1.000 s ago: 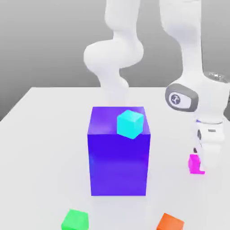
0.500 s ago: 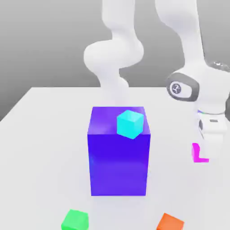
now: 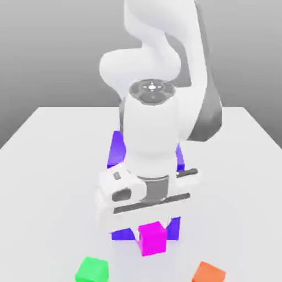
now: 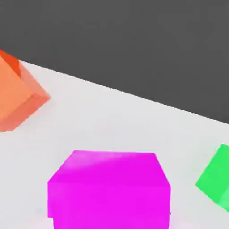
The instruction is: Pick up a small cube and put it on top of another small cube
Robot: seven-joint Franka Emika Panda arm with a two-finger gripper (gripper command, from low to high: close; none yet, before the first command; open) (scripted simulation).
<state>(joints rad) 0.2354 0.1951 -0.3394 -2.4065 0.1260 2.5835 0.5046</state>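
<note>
- Exterior view, item one: Panda arm, white, with its hand lowered in front of the big blue-purple block (image 3: 118, 151), which it largely covers.
- Item two: gripper (image 3: 150, 231), seen under the hand's crossbar; a small magenta cube (image 3: 152, 238) hangs directly beneath it, in front of the block's lower face. Judged to be clamped between the fingers and lifted off the white table (image 3: 49, 165), though the finger faces themselves are hidden by the hand, so the width of opening cannot be read beyond the cube's own width.
- Item three: green cube (image 3: 92, 269), on the table in front of the block, toward the exterior view's left of the magenta cube.
- Item four: orange cube (image 3: 209, 272), on the table in front of the block, toward the exterior view's right of the magenta cube.
- Hand view, item one: magenta cube (image 4: 109, 188), nearest the camera, with white tabletop beyond it.
- Item two: orange cube (image 4: 18, 96) and green cube (image 4: 217, 176), one to either side of the magenta cube, both apart from it.
- Step in hand, as a judgement: carrying phase, cube held and in transit.
- Next move, as a judgement: choose one resting small cube, centre the magenta cube squarely above it, lower until the faces meet, then release; which of the two is meant cannot be told.
</note>
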